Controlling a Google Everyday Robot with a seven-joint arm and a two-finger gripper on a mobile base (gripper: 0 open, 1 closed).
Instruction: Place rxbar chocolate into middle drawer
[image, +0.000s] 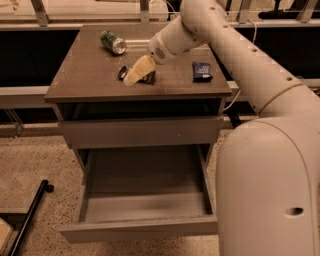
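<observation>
**A:** Where is the bar to be found?

**B:** The bar is seen lying flat on the tabletop, near its middle. The can is set well behind it to the left, and the blue packet apart on the right. The bar's middle is covered by the gripper, so only its two dark ends are shown, one on either side.

**A:** And the jaws?

**B:** They are pointed down and leftward in the view, directly over the bar. Whether they are open or closed cannot be told, nor whether the bar is touched. Nothing is seen lifted.

**A:** How is the long axis laid?

**B:** Roughly left to right across the view, crossed at a slant by the jaws. A grasp across the narrow width is judged workable once the jaws are squared to that axis.

**A:** The drawer?

**B:** The drawer is pulled out, below and in front of the tabletop. A lift, then a carry forward and down, is what would be called for.
</observation>
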